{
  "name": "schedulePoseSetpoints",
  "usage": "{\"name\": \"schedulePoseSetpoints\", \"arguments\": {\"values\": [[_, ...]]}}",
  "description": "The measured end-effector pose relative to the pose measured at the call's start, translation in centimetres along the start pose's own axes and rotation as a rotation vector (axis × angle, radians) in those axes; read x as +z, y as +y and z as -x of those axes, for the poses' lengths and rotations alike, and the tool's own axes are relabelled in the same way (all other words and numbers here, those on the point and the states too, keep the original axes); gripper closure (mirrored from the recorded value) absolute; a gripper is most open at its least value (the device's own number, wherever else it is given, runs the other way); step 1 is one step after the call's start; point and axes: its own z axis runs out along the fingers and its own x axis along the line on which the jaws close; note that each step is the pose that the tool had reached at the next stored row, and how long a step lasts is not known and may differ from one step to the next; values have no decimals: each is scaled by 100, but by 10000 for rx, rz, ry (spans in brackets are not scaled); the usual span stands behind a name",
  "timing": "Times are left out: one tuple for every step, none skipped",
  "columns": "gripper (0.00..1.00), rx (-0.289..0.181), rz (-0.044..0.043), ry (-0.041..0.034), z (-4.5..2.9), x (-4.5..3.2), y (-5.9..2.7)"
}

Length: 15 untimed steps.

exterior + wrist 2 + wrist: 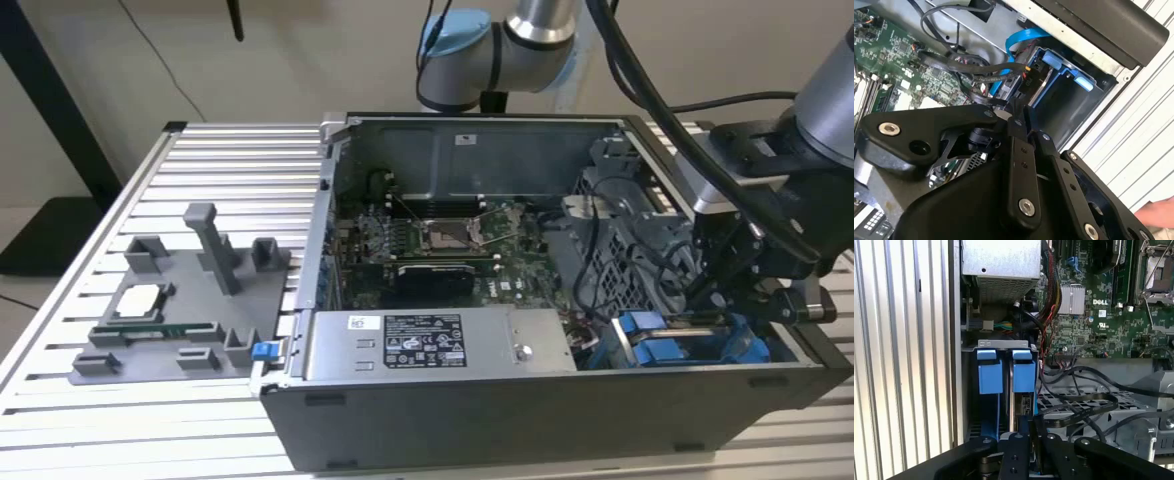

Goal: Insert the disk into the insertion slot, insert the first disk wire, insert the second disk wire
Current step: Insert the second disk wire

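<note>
The disk (1035, 89) sits inside the insertion slot (1004, 344) at the case's front corner, framed by its blue carrier (1024, 374). In the exterior view the blue carrier (674, 345) shows at the case's lower right. My gripper (1015, 113) reaches down to the disk's exposed end. Its black fingers (1017, 452) stand close together around the plug end of a black flat disk wire (1081, 410). That wire (971, 95) loops over the drive cage to the fingertips. In the exterior view my gripper (705, 312) hangs just above the blue carrier.
The open grey computer case (534, 410) lies on a slatted metal table (80, 400). Inside are a labelled power-supply box (441, 345), the green motherboard (441, 240) and a tangle of black cables (1089, 390). A grey parts fixture (187, 300) stands at the exterior view's left.
</note>
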Motion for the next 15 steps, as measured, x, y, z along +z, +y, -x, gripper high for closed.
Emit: {"name": "schedulePoseSetpoints", "arguments": {"values": [[100,-3,-17,0,0,5,-1],[100,-4,-21,-1,-1,7,-1],[100,-4,-22,0,-1,7,-1],[100,-3,-22,1,-1,7,0],[100,-3,-22,1,-1,7,0],[100,-3,-22,0,-1,8,0],[100,-3,-23,-1,-1,9,0],[100,1,-23,-1,-1,9,0],[100,24,-27,0,-1,11,0],[100,77,-35,2,-1,14,0],[100,156,-47,10,-1,16,1],[100,242,-60,18,0,19,1],[100,323,-72,22,2,22,1],[100,364,-78,27,5,23,1],[100,370,-78,27,10,25,1]]}}
